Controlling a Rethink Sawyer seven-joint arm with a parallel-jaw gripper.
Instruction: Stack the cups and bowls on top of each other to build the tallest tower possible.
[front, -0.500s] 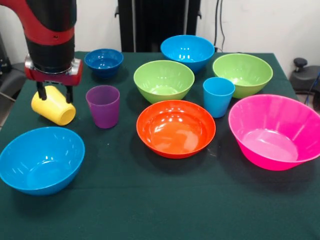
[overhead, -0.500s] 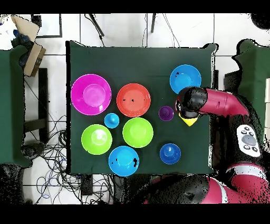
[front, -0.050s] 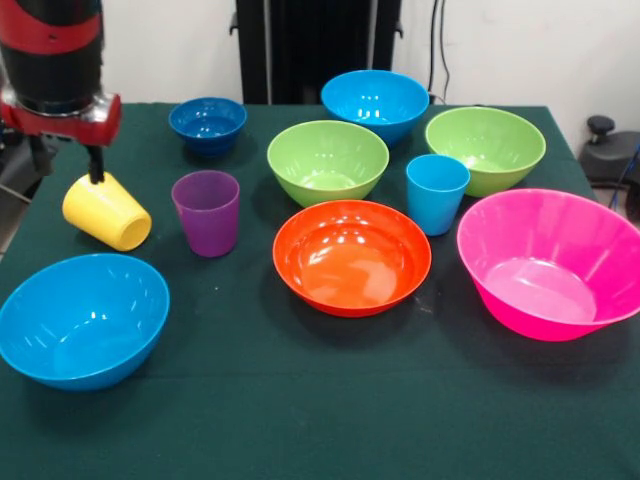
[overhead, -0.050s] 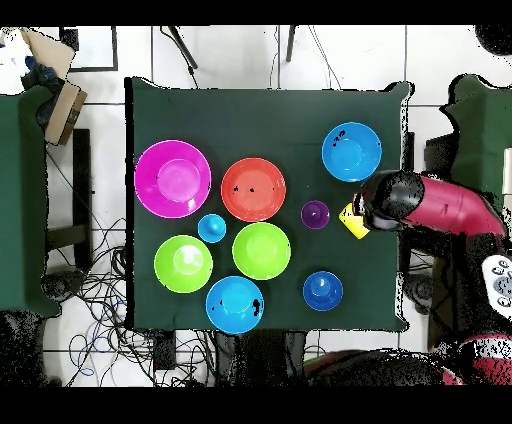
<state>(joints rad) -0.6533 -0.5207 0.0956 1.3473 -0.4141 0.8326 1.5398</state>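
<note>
— Front view, half a second on: we are watching the gripper (front, -0.050s: 68, 165) sliding off toward the table's (front, -0.050s: 300, 420) edge. It was straddling the yellow cup (front, -0.050s: 105, 212); now only one finger is hanging at the cup's upper end.

— Are we seeing it carrying anything?

— No. Its fingers are standing wide apart and empty. The yellow cup is lying on its side in the same spot, just beside the upright purple cup (front, -0.050s: 207, 210) and behind the near light blue bowl (front, -0.050s: 82, 318).

— So what are we reading into that?

— We are judging that the grasp is being given up or lined up anew. Nothing is stacked: every cup and bowl is sitting alone on the cloth, so the tower is not yet begun.
</note>
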